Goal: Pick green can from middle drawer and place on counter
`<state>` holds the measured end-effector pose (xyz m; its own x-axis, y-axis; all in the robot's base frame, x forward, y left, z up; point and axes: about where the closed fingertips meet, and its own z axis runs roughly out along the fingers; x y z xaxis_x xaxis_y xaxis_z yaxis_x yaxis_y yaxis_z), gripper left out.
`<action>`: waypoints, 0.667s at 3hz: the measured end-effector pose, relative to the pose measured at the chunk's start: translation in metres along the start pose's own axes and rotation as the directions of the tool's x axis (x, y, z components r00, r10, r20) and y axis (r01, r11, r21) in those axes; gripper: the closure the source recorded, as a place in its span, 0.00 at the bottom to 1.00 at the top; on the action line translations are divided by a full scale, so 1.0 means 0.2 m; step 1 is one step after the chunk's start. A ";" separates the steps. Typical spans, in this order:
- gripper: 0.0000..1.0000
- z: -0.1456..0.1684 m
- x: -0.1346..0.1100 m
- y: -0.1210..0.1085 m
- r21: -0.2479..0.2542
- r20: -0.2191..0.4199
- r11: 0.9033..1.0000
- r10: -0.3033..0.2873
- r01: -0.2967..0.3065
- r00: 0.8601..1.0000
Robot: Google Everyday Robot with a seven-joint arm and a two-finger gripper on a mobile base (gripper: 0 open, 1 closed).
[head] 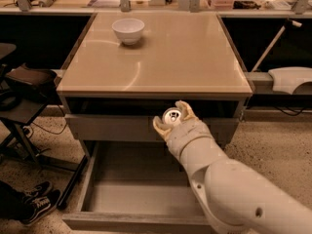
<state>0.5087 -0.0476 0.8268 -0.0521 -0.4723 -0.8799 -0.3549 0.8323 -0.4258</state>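
Nearest the camera, the pale arm (243, 194) is seen crossing the right front corner of the middle drawer (136, 194), which stands pulled fully out with a bare grey floor. Above the drawer's back part the gripper (171, 118) is held level with the closed drawer front (112, 128), just under the counter's front lip. The jaws are closed around the green can (171, 116), one finger on each side. Only the silver lid is shown, so the grip on the body cannot be assessed. The can is thus clear of the drawer but not yet above the counter (165, 62). The principal risk is judged to be the overhanging front edge. If the can is carried forward before it is raised, the lid or the upper finger would be struck against the lip, and the can could be knocked loose into the open drawer. A tilted can would also be liable to topple when set down. Room is adequate: the near and middle counter is bare, and the white bowl (128, 30) sits well apart at the far left. To the left, a chair (24, 82) and shoes (36, 201) are noted, outside the likely path.
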 end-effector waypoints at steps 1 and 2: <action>1.00 0.11 -0.32 -0.18 -0.015 0.030 0.997 -0.078 0.078 0.997; 1.00 0.18 -0.93 -0.65 0.141 0.081 0.974 -0.189 0.176 0.979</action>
<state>0.5984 -0.0582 1.0376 0.0918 -0.5958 -0.7979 -0.2235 0.7685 -0.5995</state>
